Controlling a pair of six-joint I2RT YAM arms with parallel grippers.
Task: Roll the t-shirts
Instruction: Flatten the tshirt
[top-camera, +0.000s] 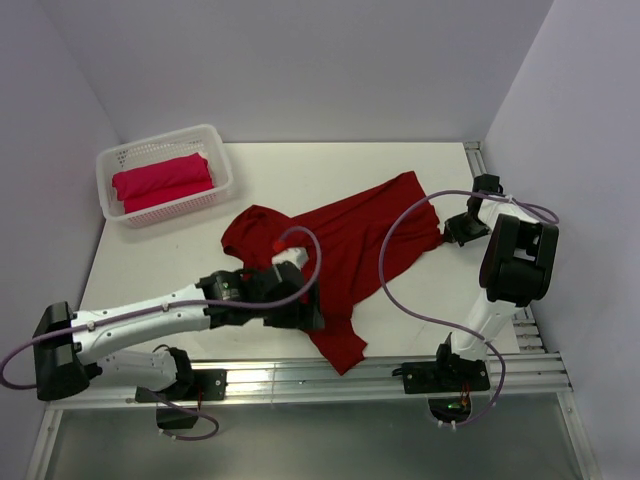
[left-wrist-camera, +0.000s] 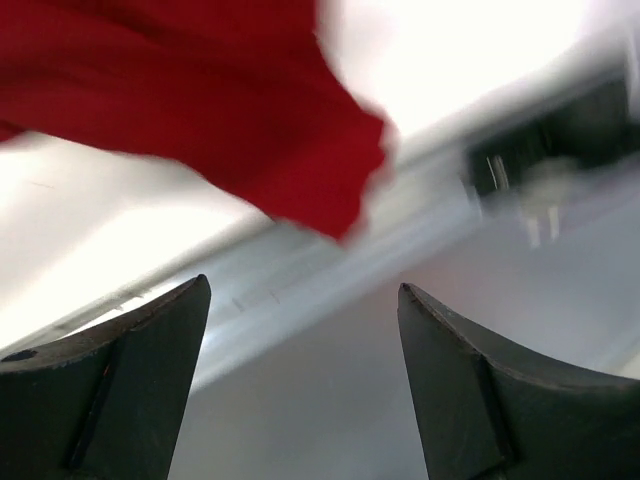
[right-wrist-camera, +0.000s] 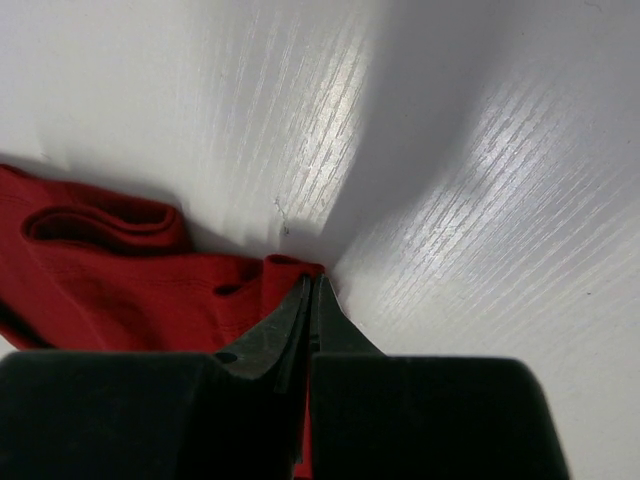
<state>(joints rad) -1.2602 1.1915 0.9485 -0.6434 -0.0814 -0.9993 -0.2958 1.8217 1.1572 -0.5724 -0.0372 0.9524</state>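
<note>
A dark crimson t-shirt (top-camera: 350, 250) lies spread and crumpled across the middle of the table. My left gripper (top-camera: 300, 312) hovers over its near-left part, jaws open and empty. In the left wrist view this gripper (left-wrist-camera: 303, 300) shows a bare gap, with a corner of the shirt (left-wrist-camera: 250, 120) beyond the fingertips. My right gripper (top-camera: 455, 232) sits at the shirt's right edge. In the right wrist view it (right-wrist-camera: 312, 285) is shut, with a fold of the red cloth (right-wrist-camera: 120, 280) pinched between its fingers. A brighter pinkish-red t-shirt (top-camera: 162, 180) lies rolled in the basket.
A white lattice basket (top-camera: 215, 140) stands at the back left of the table. An aluminium rail (top-camera: 300, 378) runs along the near edge by the arm bases. Purple cables (top-camera: 390, 250) loop over the shirt. White walls close in the left, back and right sides.
</note>
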